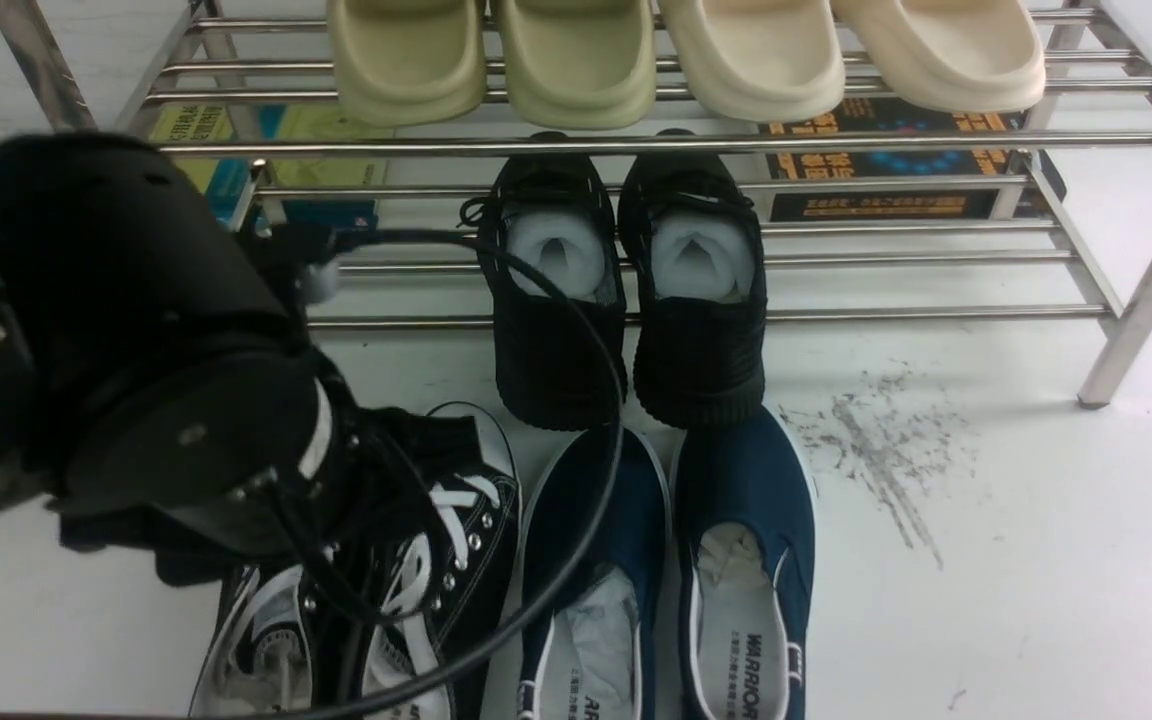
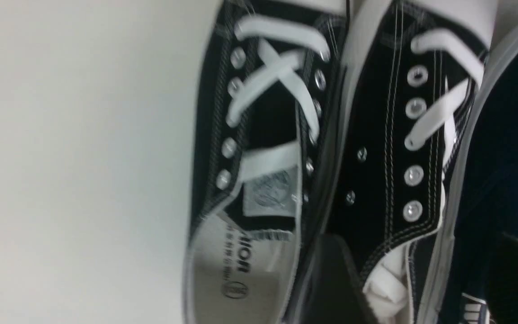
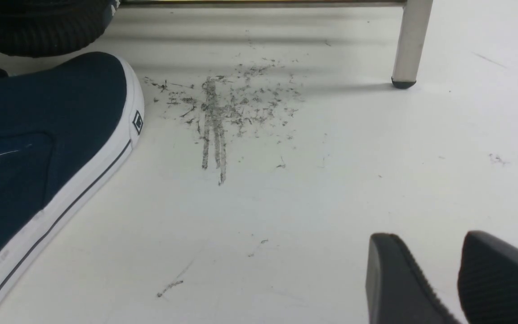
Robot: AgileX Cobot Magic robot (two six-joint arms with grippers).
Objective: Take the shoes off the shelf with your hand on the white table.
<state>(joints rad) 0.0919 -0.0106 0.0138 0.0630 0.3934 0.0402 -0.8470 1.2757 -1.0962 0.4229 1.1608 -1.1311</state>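
Left hand (image 2: 421,256): wide open above the shoes (image 1: 461,520), holding nothing.
Right hand (image 3: 441,256): a little open, empty.
Shoes: on the white surface (image 1: 1036,580), in front of the shelf (image 1: 636,145), beside the blue slip-ons (image 1: 696,560).

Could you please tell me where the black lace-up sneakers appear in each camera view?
Front view: black lace-up sneakers at lower left, partly behind the left arm.
Left wrist view: they fill the centre, laces showing.
Right wrist view: not in it.
Shared landmark: the navy slip-ons beside them.
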